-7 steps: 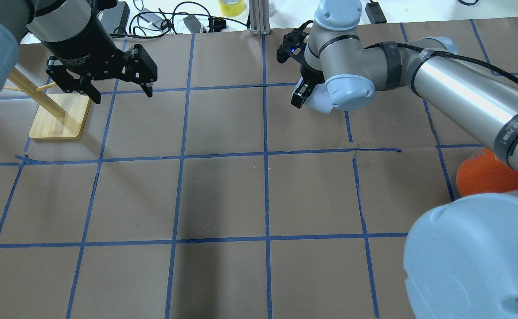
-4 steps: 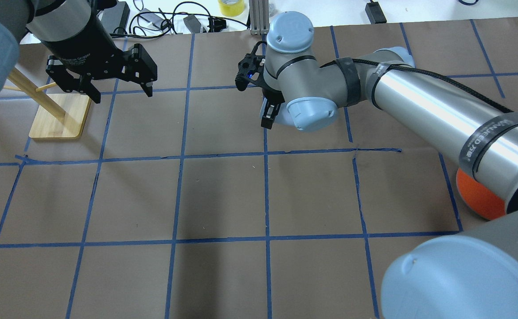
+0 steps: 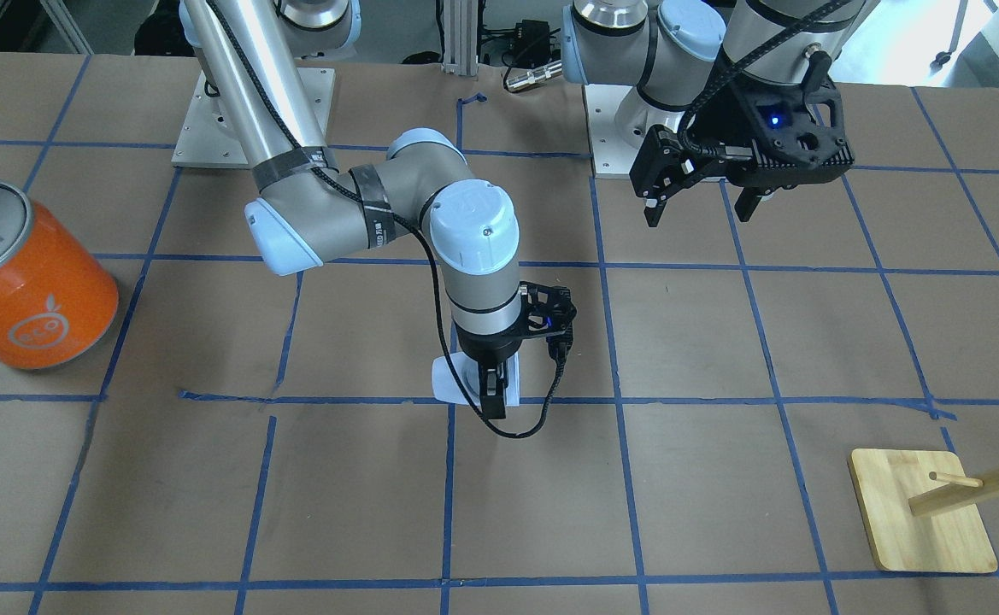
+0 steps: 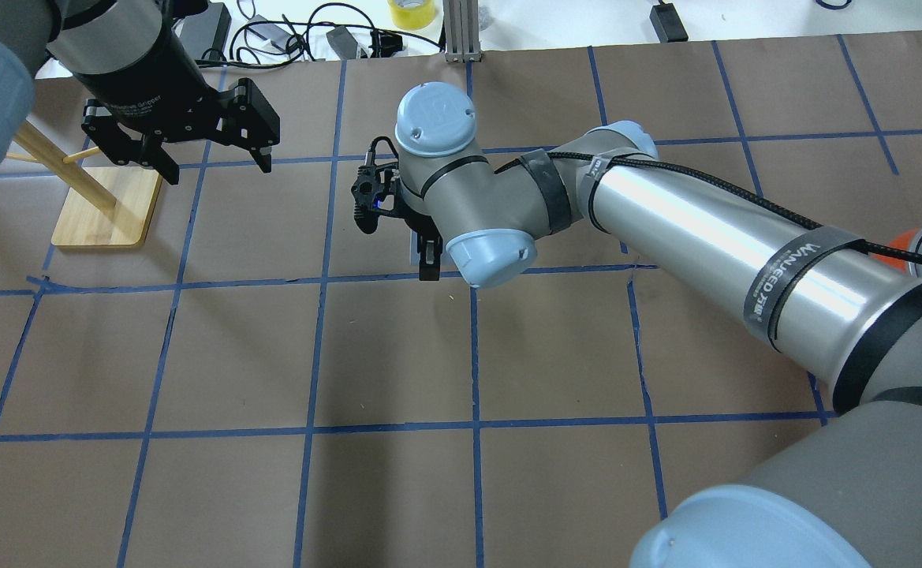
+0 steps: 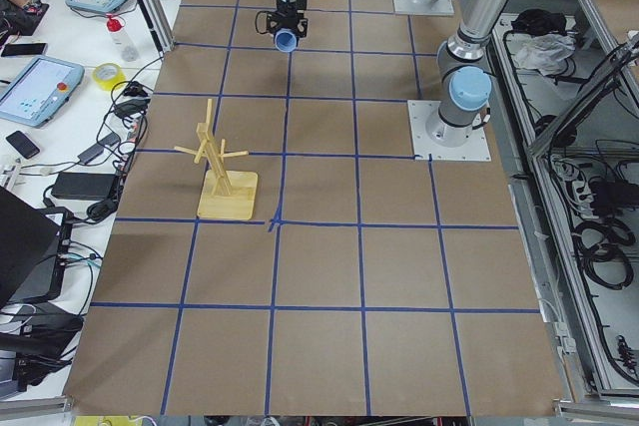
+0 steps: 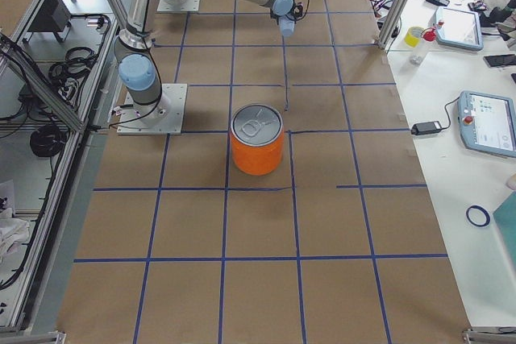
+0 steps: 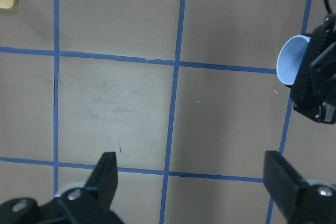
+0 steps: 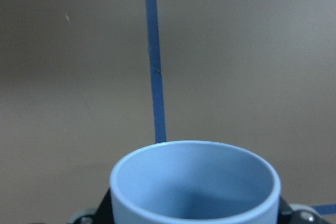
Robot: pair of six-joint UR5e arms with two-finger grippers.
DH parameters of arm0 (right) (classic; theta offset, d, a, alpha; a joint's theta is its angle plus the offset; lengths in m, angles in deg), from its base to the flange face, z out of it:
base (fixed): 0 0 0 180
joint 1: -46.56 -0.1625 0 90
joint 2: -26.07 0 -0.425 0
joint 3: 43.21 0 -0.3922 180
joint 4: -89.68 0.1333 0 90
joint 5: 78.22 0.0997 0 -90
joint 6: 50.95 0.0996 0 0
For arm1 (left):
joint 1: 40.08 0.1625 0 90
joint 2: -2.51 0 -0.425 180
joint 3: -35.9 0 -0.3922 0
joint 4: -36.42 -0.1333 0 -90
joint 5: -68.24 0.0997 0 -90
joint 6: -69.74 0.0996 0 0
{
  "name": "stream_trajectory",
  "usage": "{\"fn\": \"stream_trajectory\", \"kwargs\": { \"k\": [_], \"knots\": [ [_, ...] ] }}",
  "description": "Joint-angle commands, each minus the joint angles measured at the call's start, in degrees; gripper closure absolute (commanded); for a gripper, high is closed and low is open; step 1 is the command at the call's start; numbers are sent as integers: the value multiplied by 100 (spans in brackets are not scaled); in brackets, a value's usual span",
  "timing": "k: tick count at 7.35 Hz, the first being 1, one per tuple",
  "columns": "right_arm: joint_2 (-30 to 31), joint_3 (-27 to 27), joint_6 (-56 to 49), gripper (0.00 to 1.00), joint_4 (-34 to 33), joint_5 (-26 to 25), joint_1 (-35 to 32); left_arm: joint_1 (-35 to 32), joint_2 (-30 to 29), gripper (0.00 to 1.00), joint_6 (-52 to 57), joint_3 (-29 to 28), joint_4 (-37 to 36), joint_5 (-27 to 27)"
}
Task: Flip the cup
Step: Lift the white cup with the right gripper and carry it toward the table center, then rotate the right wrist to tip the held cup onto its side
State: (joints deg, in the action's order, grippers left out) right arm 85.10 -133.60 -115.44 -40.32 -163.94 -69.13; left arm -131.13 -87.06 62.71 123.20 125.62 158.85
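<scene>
Front-facing view: the right gripper (image 3: 489, 395) points down, clamped on the smooth, tapered pale-blue plastic cup (image 3: 443, 381) over a blue tape line (image 3: 721, 401) on matte brown paper (image 3: 208, 495). The left gripper (image 3: 697, 213) hangs at 1 o'clock, jaws spread. A glossy orange can (image 3: 33, 286) stands at 9 o'clock. Overhead view: the right gripper's wrist hides nearly all the cup, which moved toward 8 o'clock within the last second. Right wrist view: the cup's round rim and hollow interior.

FREE: robot-side half of table (image 4: 232, 355), wide open squares | CENTRE: right arm (image 4: 689, 237) slants across; right gripper (image 3: 489, 389) clasps cup (image 3: 443, 380), height above table unclear | FAR LEFT: left gripper (image 4: 217, 170), fingers spread, hangs beside wooden rack (image 3: 922, 512) | RIGHT EDGE: orange can (image 3: 29, 290)
</scene>
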Motion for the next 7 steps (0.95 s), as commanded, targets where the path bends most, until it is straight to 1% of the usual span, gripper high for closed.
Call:
{"fn": "stream_trajectory", "kwargs": {
  "k": [1,7],
  "knots": [
    [-154,-13,-311,100,1,211,-76,0,0,0,0,-2,0,0],
    [-453,-4,-214,100,-139,221,-58,0,0,0,0,-2,0,0]
  ]
}}
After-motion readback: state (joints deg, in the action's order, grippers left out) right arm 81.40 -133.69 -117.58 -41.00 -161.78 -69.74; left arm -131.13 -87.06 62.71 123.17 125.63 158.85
